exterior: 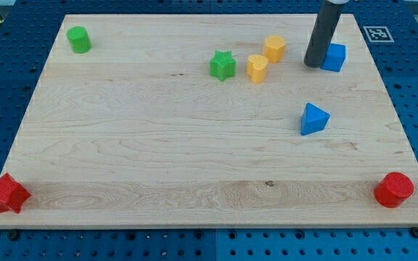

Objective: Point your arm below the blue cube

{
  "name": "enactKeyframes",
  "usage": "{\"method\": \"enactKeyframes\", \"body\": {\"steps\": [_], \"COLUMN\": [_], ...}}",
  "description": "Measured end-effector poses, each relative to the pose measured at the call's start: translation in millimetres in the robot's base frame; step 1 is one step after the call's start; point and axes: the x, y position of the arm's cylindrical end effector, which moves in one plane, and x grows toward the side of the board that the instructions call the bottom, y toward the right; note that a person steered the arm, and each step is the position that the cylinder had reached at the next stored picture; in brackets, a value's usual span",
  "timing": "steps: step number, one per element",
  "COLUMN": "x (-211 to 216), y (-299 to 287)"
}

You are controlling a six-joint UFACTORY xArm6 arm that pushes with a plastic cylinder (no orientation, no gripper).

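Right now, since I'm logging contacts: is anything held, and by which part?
Nothing is held. My tip is a bare rod with no pincer; it stands right beside the blue cube, on its left in the view.

board | greens: cylinder, star | yellows: heart, hexagon | blues: cube, pyramid | reds: star, cylinder

Lighting: bright, even, overhead, as I read it. Tabletop evenly lit, pale wood grain clear, no glare patches. Shadows: short and soft, tucked close under each block; my rod casts a small dark patch at its base. Focus: sharp across the board, block edges crisp. Distortion: board edges run straight, converging toward the view's top. Colours saturated, no visible noise.
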Motion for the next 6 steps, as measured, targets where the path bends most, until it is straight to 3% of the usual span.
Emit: {"method": "enactKeyframes", "body": {"steps": [1,3,4,6], "x": [0,70,53,27], "y": [-3,-2,37,40]}}
